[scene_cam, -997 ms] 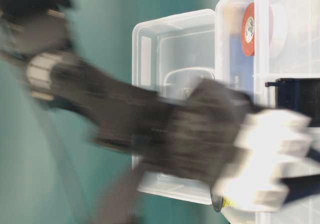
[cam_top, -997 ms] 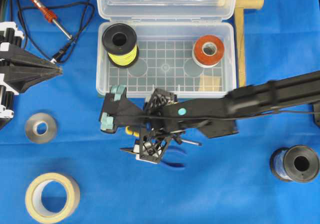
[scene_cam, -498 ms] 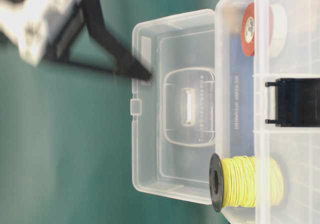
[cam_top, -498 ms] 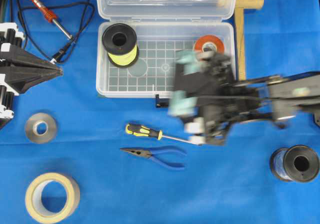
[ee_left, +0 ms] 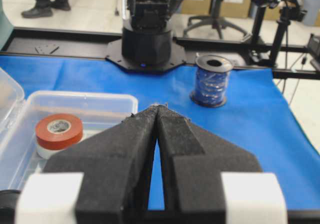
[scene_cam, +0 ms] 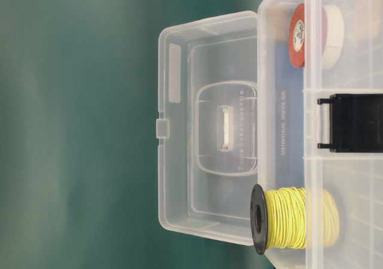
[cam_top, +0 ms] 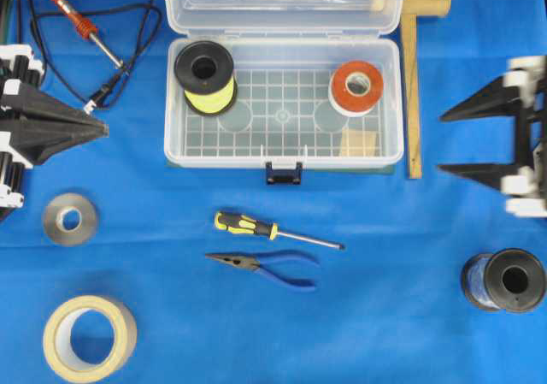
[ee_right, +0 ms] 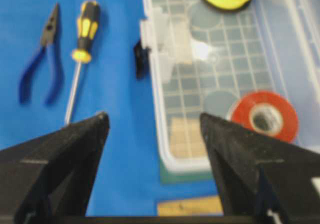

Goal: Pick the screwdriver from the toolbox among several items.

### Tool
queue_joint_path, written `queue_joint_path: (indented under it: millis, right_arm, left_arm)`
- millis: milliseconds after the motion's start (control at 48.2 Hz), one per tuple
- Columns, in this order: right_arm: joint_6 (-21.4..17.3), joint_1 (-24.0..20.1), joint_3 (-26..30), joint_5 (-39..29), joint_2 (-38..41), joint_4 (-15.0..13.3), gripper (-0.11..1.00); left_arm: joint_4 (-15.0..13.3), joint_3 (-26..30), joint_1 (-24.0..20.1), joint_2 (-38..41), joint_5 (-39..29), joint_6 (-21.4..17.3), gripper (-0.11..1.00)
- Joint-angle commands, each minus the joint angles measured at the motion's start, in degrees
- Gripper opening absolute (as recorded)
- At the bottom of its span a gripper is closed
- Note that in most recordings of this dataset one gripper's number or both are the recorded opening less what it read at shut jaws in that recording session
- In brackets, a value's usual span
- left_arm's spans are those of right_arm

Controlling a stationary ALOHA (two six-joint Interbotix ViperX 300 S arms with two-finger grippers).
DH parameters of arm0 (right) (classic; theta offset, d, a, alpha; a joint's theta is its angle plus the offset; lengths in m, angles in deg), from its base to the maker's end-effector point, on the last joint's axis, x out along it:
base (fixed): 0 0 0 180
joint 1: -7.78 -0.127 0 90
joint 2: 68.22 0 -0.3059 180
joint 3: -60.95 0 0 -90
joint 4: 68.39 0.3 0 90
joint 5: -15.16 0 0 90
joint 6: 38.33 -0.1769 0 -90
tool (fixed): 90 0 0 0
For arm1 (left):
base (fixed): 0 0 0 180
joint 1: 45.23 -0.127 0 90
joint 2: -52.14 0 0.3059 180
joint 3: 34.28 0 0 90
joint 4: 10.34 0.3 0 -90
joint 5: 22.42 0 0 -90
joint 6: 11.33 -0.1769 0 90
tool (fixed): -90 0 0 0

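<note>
The screwdriver (cam_top: 256, 227), with a yellow-and-black handle and a thin silver shaft, lies on the blue cloth in front of the toolbox (cam_top: 175, 136); it also shows in the right wrist view (ee_right: 82, 39). The open clear toolbox holds a yellow wire spool (cam_top: 205, 78), an orange-and-white tape roll (cam_top: 356, 86) and a tan wooden block (cam_top: 360, 141). My right gripper (cam_top: 444, 143) is open and empty at the right edge, well away from the screwdriver. My left gripper (cam_top: 102, 128) is shut and empty at the left edge.
Blue-handled pliers (cam_top: 273, 267) lie just in front of the screwdriver. An orange soldering iron (cam_top: 81, 23) with a black cord lies at the back left. A grey tape roll (cam_top: 70, 219), a tan tape roll (cam_top: 89, 338), a dark wire spool (cam_top: 504, 280) and a wooden mallet (cam_top: 413, 76) lie around.
My right gripper let go of the screwdriver on the cloth in front of the toolbox and drew back to the right edge, open. The left arm has not moved.
</note>
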Motion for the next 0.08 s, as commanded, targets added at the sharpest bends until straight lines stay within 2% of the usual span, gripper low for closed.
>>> queue_joint_path:
  millis: [0, 62]
  right_arm:
    - [-0.1, -0.2, -3.0, 1.4, -4.0, -1.1, 0.74]
    - [-0.1, -0.2, -5.5, 2.4, -6.4, -1.7, 0.74]
  left_arm:
    - [-0.1, 0.4, 0.3, 0.5, 0.4, -0.2, 0.0]
    - [-0.1, 0.4, 0.3, 0.5, 0.5, -0.2, 0.0]
